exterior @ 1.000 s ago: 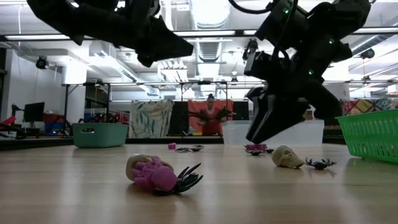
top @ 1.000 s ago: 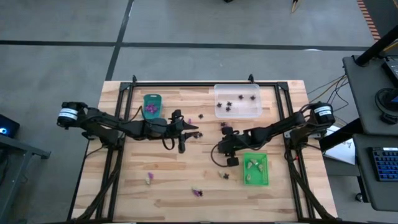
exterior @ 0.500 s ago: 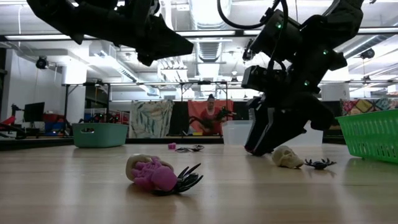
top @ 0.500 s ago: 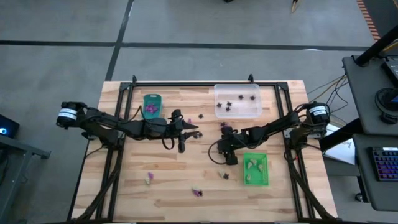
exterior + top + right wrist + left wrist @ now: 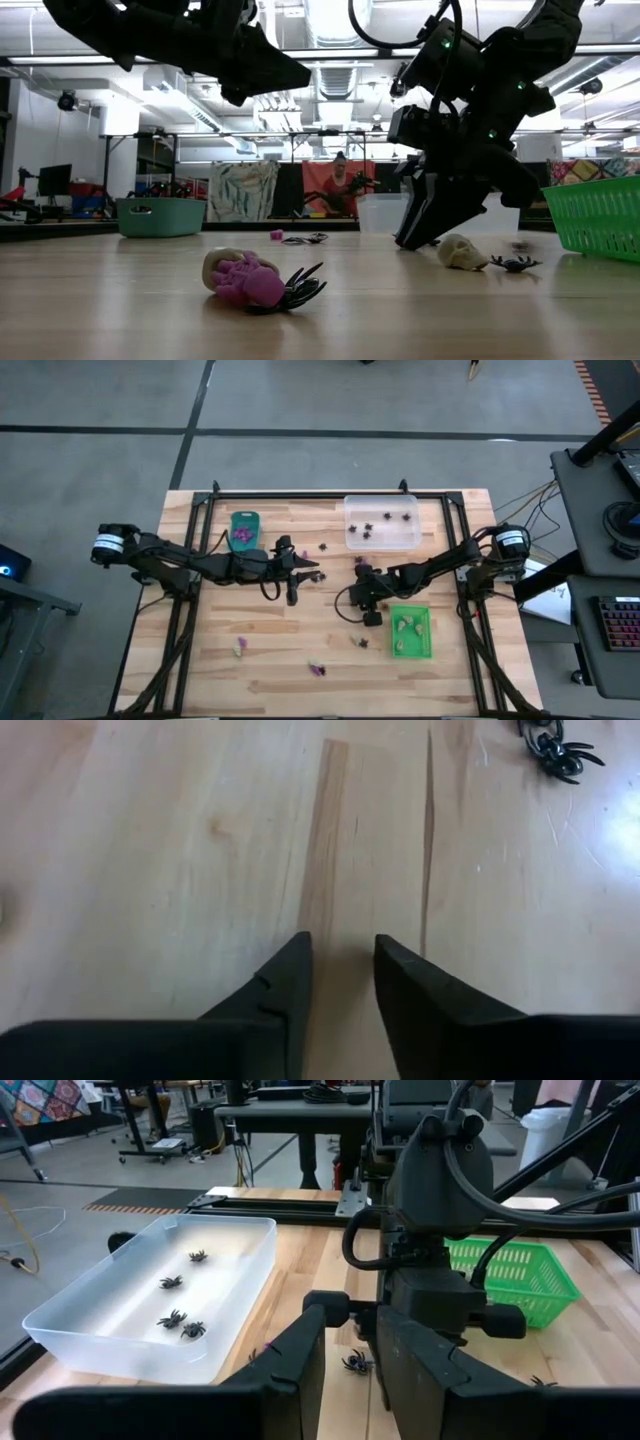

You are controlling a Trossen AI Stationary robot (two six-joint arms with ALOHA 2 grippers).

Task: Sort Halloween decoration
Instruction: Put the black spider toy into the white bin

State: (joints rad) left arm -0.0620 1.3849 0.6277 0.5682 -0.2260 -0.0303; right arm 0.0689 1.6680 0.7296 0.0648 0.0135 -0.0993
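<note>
Small trinkets lie loose on the wooden table: a cream skull (image 5: 460,252) and a black spider (image 5: 515,263) near my right gripper, and a cream, purple and black cluster (image 5: 255,281) toward the near edge. My right gripper (image 5: 368,616) (image 5: 343,945) points down at bare wood left of the green tray (image 5: 411,632). It is open by a narrow gap and its tips are low over the table (image 5: 410,240). A black spider (image 5: 555,745) lies ahead of it. My left gripper (image 5: 316,570) (image 5: 350,1318) hovers mid-table, open by a narrow gap, with nothing between its fingers.
The teal tray (image 5: 245,528) holds purple pieces, the clear tray (image 5: 382,520) holds black spiders, and the green tray holds cream pieces. Loose purple pieces (image 5: 323,546) lie toward the far side, with more trinkets (image 5: 238,647) near the front edge. A black frame (image 5: 330,494) borders the table.
My right gripper has dropped closer to the table and shifted slightly toward the table's left, away from the green tray. It now stands a short way from the cream skull. The trinkets have not moved.
</note>
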